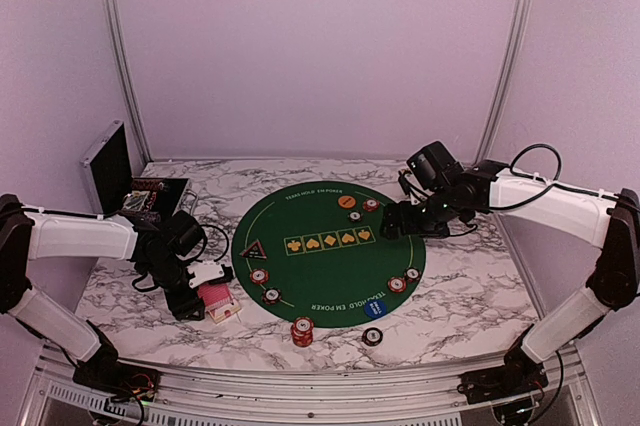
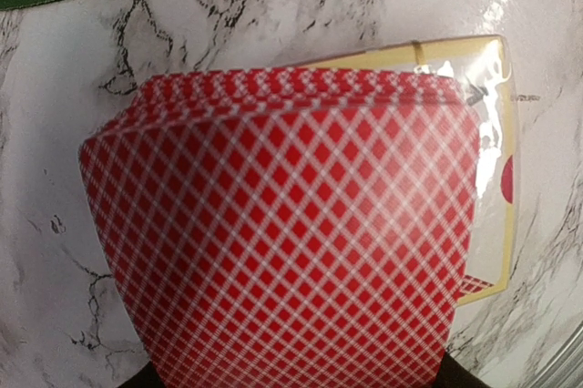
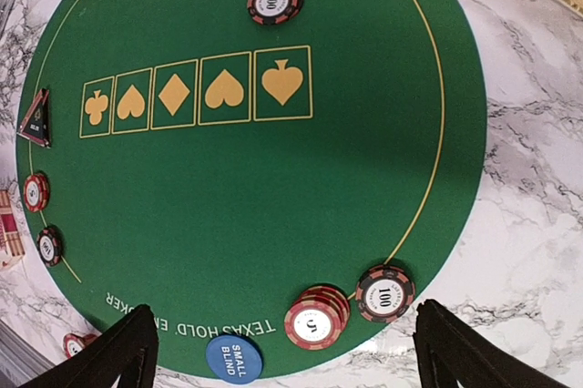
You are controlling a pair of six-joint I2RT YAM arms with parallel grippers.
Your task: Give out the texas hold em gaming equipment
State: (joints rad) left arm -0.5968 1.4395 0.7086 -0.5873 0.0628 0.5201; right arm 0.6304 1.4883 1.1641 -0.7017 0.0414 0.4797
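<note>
Left gripper (image 1: pixel 208 291): pinched shut on the playing cards (image 2: pixel 291 242).
Cards: in its jaws, over the marble table (image 1: pixel 470 296), just left of the green mat (image 1: pixel 330 271).
Right gripper (image 1: pixel 393 220): spread wide, holding nothing.
Poker chips (image 3: pixel 384 292): lay on the mat below it, untouched.

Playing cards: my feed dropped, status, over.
Left gripper shut on playing cards, clear box beneath. Right gripper open above green mat. Nothing blocking.

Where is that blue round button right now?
Seen from above, the blue button lies at the green mat's near edge, right of centre, beside a red chip stack.
</note>
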